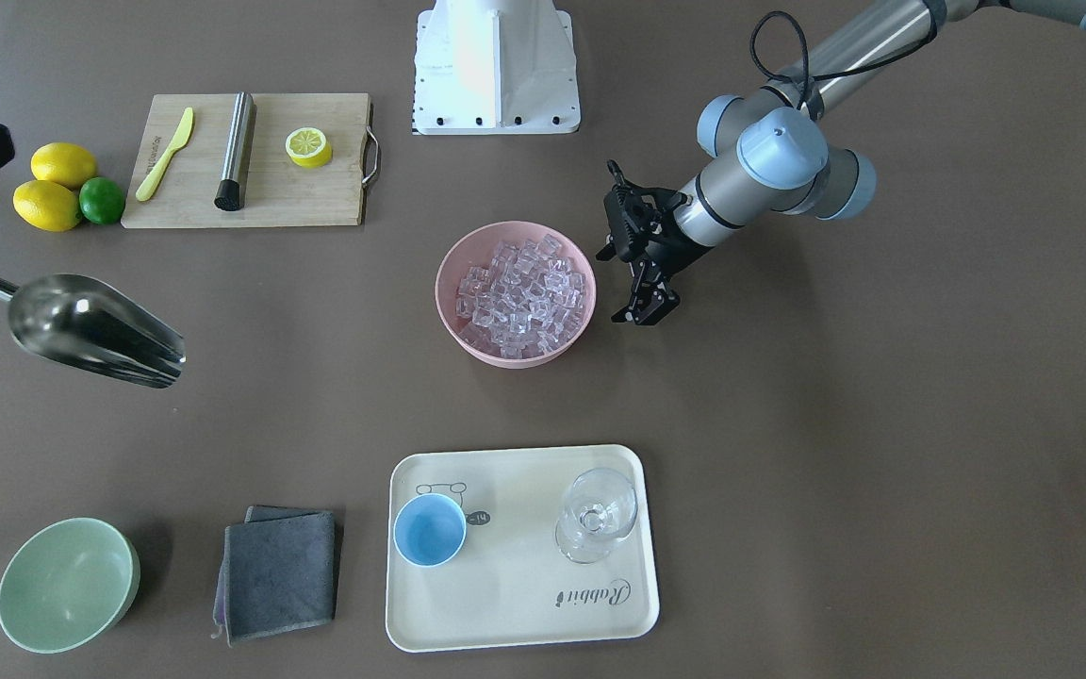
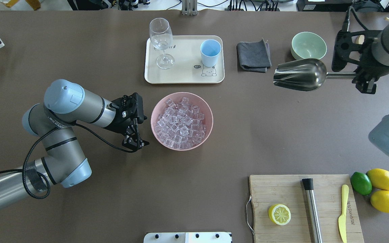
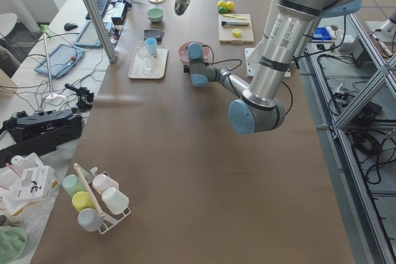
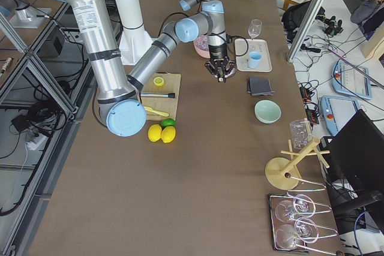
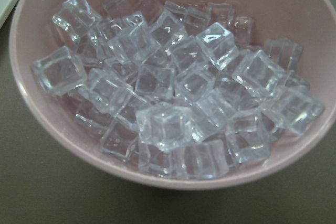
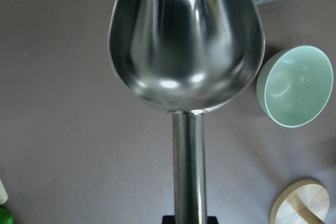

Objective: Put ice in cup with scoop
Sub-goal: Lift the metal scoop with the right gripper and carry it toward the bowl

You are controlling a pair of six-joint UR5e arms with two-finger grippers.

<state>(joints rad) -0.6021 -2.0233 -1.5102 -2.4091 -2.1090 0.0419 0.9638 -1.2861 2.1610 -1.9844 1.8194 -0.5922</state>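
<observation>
Your right gripper (image 2: pixel 361 77) pinches the handle of the scoop (image 2: pixel 299 75) and holds it about level above the counter (image 2: pixel 79 50), near the green bowl (image 2: pixel 308 45). Your left gripper (image 2: pixel 135 143) has its fingers spread, just beside the pink bowl (image 2: pixel 208 111) full of ice (image 2: pixel 181 123). The cup (image 2: pixel 210 53) stands upright on the tray (image 2: pixel 181 67), apart from the wine glass (image 2: pixel 161 40).

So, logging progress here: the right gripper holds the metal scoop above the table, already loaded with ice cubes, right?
Not loaded: the right wrist view shows the metal scoop empty. The right gripper does hold it above the table.
</observation>
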